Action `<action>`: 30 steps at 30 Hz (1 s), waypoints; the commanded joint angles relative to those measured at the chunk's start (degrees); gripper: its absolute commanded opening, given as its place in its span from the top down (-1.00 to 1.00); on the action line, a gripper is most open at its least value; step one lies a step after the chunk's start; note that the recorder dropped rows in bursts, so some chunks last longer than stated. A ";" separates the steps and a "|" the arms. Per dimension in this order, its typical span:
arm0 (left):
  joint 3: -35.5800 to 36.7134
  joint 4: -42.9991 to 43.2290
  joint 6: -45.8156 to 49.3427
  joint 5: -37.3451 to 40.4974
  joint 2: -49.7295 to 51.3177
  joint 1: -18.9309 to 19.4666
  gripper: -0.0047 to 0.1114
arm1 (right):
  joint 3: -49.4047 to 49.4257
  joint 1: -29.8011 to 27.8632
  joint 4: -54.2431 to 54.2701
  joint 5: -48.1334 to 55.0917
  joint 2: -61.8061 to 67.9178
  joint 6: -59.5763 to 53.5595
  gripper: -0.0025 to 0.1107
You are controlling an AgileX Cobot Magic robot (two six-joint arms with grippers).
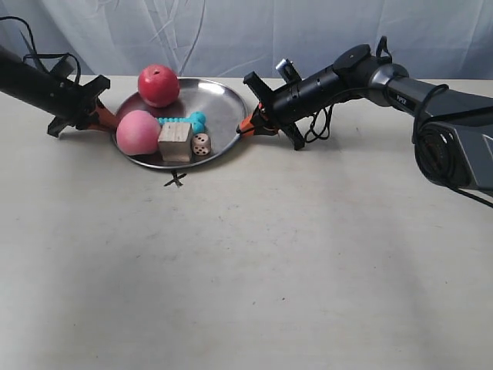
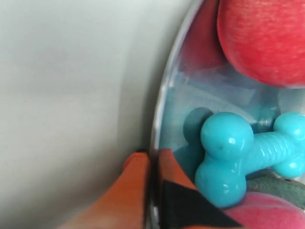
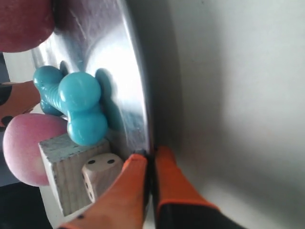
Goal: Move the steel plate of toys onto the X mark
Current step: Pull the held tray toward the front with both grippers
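The steel plate [image 1: 221,108] sits toward the table's back, its front rim just behind the black X mark [image 1: 176,180]. On it are a red apple [image 1: 158,85], a pink peach [image 1: 138,132], a wooden cube [image 1: 176,142], a dotted die [image 1: 201,144] and a turquoise bone [image 1: 189,121]. My left gripper [image 1: 112,123] [image 2: 151,160] is shut on the plate rim [image 2: 164,95] beside the bone [image 2: 228,157] and apple [image 2: 267,38]. On the opposite side, my right gripper [image 1: 245,127] [image 3: 150,157] is shut on the rim [image 3: 140,109] next to the die [image 3: 100,171] and cube [image 3: 59,167].
Pale tabletop [image 1: 269,270] stretches in front of the X mark. A light cloth backdrop [image 1: 231,31] hangs behind the table. The right arm's dark body and cables [image 1: 447,131] fill the right side.
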 commanded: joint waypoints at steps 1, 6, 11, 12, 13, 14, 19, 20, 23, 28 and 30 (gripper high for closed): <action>0.47 0.21 0.07 3.04 -2.52 -1.42 0.92 | 0.84 0.89 2.61 3.57 1.53 -0.14 0.97; 0.47 2.52 -2.05 3.04 -3.48 -1.42 0.92 | 0.84 0.89 2.57 4.43 0.38 -0.14 0.97; 0.47 3.39 -3.01 3.04 -4.34 -1.74 0.92 | 0.84 0.89 2.17 6.54 -0.62 -0.14 0.97; 0.63 3.62 -3.13 3.04 -4.55 -1.86 0.92 | 0.84 0.89 2.17 6.85 -0.62 -0.14 0.97; 0.89 3.62 -3.26 3.04 -4.76 -1.86 0.92 | 0.84 0.89 2.17 6.85 -0.62 -0.14 0.97; 1.17 3.62 -3.26 3.04 -5.04 -1.86 0.92 | 0.84 0.89 2.17 6.85 -0.62 -0.14 0.97; 1.28 3.86 -3.26 3.04 -6.29 -1.86 0.92 | 0.84 0.89 2.01 6.85 -0.75 -0.56 0.97; 1.28 3.94 -3.26 3.04 -6.42 -1.86 0.92 | 0.84 0.89 1.90 6.85 -0.88 -0.56 0.97; 1.40 5.47 -4.01 3.04 -7.02 -1.86 0.92 | 0.84 0.89 0.99 6.85 -1.64 -0.56 0.97; 2.49 6.76 -4.54 3.04 -7.31 -1.86 0.92 | 0.84 0.89 -0.19 6.85 -3.49 -0.56 0.97; 3.51 6.02 -4.54 3.04 -7.43 -1.86 0.92 | 0.84 0.89 -0.73 6.85 -3.89 -0.56 0.97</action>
